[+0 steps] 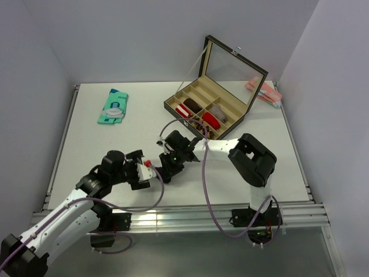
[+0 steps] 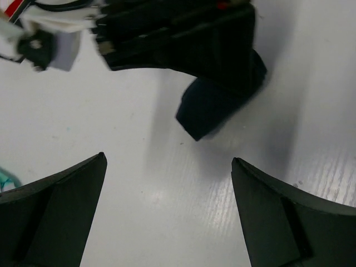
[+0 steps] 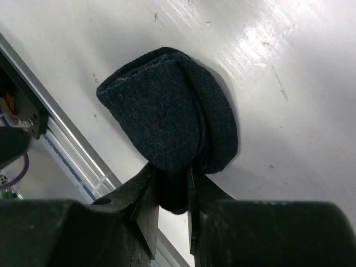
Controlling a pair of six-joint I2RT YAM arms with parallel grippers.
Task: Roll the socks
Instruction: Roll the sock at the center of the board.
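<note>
left jaws: wide apart, empty | right jaws: pinching navy sock [image 3: 167, 128]

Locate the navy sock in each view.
Top external: navy sock just below the table centre, mostly hidden under the right gripper.
Left wrist: navy sock upper centre-right, under that gripper.
Right wrist: navy sock centre, pinched between fingers.
Shared landmark: right gripper.
</note>
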